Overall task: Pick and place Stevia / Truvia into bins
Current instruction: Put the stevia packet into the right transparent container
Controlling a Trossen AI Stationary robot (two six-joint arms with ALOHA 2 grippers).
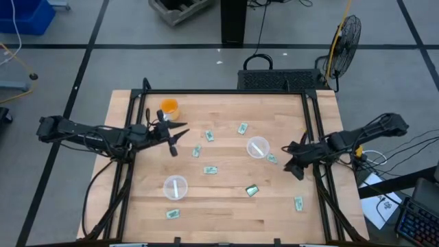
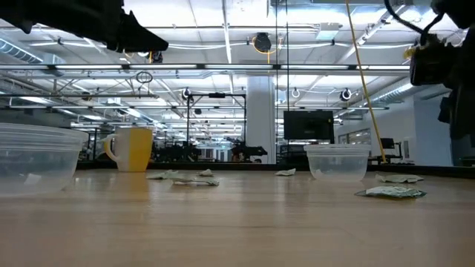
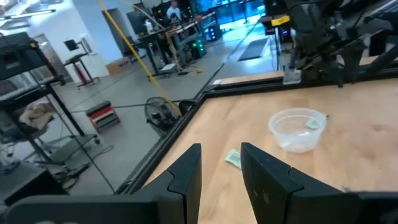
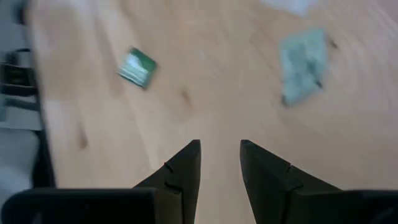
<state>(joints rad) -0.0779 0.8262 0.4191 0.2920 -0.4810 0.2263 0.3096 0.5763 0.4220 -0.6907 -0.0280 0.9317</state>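
Several small pale green packets lie flat on the wooden table, among them one [image 1: 209, 136], one [image 1: 210, 169] and one [image 1: 272, 158]. A darker green packet [image 1: 252, 191] shows in the right wrist view [image 4: 138, 67]. One clear cup [image 1: 258, 147] stands right of centre and another [image 1: 175, 186] nearer the front. My left gripper [image 1: 180, 139] hovers open by the orange cup [image 1: 169, 107], clear of everything. My right gripper [image 1: 293, 165] hangs open above bare wood [image 4: 221, 149], just right of a pale packet [image 4: 303, 59].
A black frame rail [image 1: 312, 137] borders the table on the left, far and right sides. In the left wrist view a packet [image 3: 233, 158] lies ahead of my open left fingers, with the clear cup [image 3: 297, 129] and my right arm [image 3: 323, 37] beyond.
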